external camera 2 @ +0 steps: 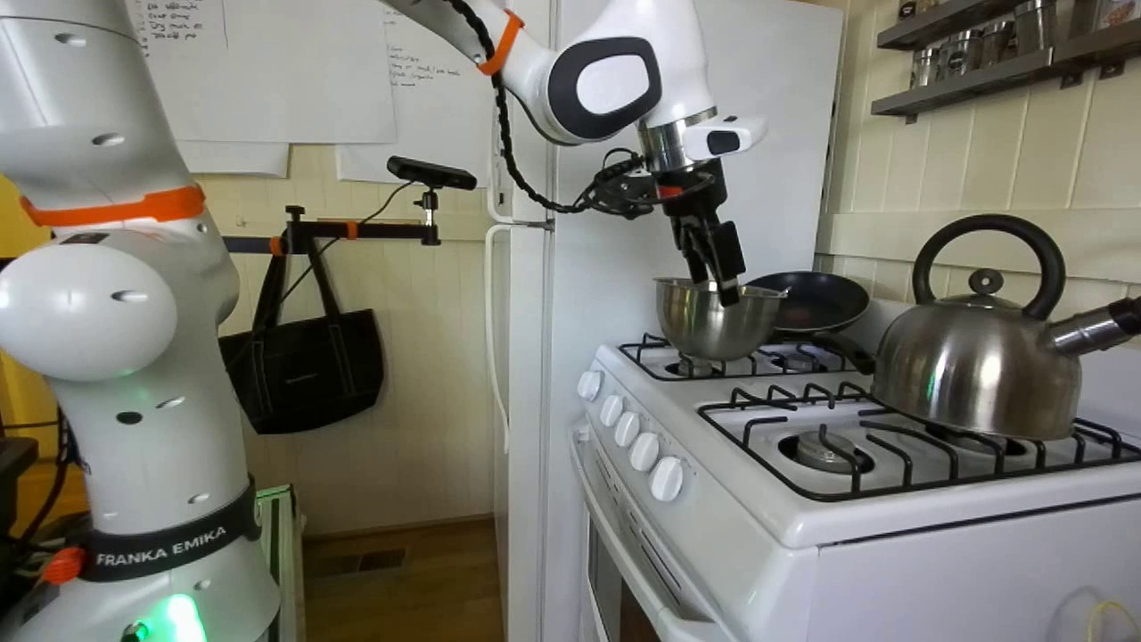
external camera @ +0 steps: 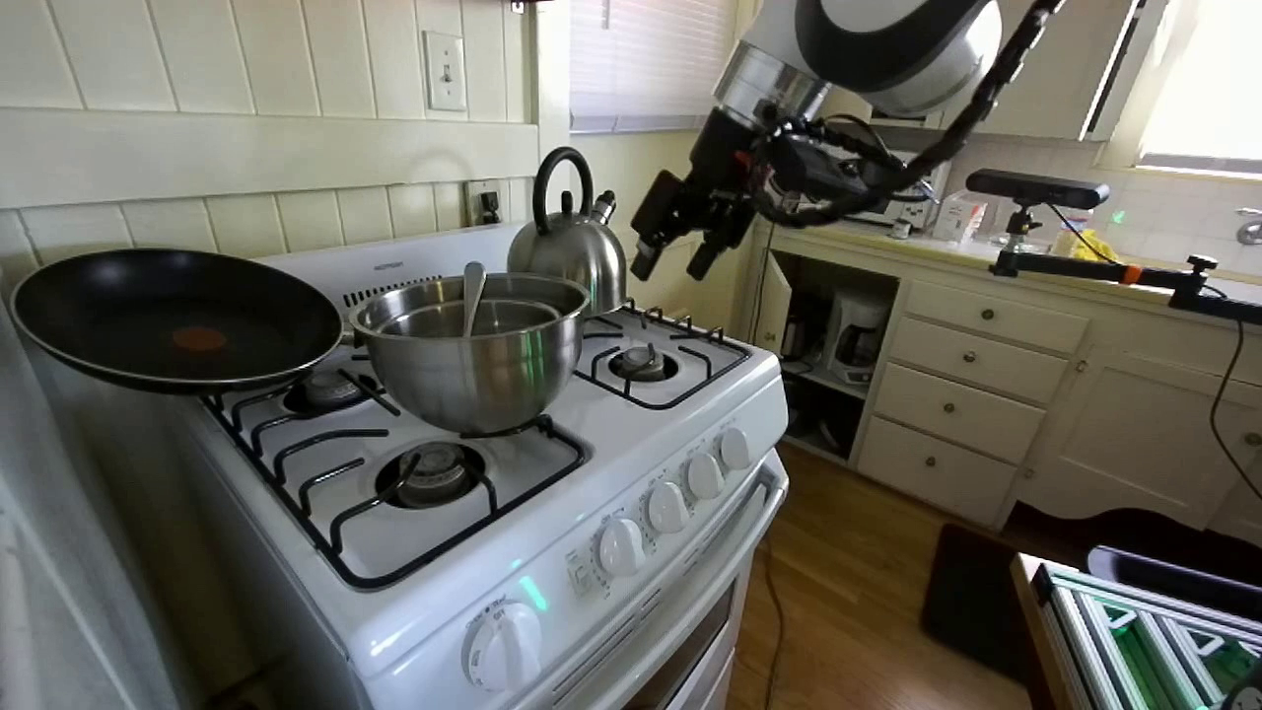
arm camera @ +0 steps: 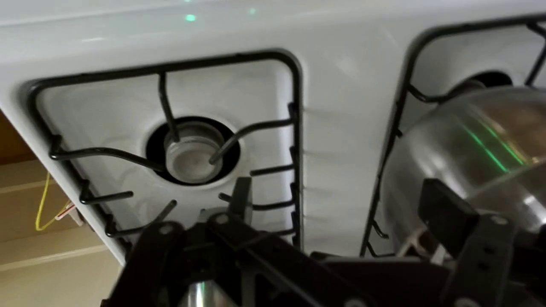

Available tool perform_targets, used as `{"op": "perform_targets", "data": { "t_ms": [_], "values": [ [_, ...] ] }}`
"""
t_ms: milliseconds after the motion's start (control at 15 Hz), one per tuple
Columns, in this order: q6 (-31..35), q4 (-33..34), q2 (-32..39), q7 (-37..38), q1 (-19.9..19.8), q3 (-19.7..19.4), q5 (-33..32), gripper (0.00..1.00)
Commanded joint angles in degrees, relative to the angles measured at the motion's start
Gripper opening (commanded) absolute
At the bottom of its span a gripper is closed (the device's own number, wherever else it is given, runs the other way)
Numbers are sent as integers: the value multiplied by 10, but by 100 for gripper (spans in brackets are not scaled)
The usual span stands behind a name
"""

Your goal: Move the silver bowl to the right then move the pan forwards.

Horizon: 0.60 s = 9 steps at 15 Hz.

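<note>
Sides read facing the knobs (external camera: 667,506). Silver bowl (external camera: 463,375): standing on the left part of the surface (external camera: 631,434), judged not yet moved right; a utensil handle (external camera: 474,294) leans inside. Pincer (external camera: 673,261): released, nothing held, raised to the right of the bowl and apart. Step in hand, as judged: approach to the bowl. Recommended: travel left, straddle the right rim with one jaw inside, clear of the utensil handle, then grip and carry level toward the near right burner (external camera: 641,362), avoiding the kettle (external camera: 572,261). Pan (external camera: 182,316): far left, later item.
</note>
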Motion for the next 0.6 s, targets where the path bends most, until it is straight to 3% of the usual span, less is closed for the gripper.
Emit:
{"op": "perform_targets", "data": {
  "t_ms": [0,200,533],
  "values": [
    [29,77,59,143,0,43,0,100],
    [19,141,115,271,-7,68,-69,100],
    [-33,198,176,393,14,53,-162,100]
  ]
}}
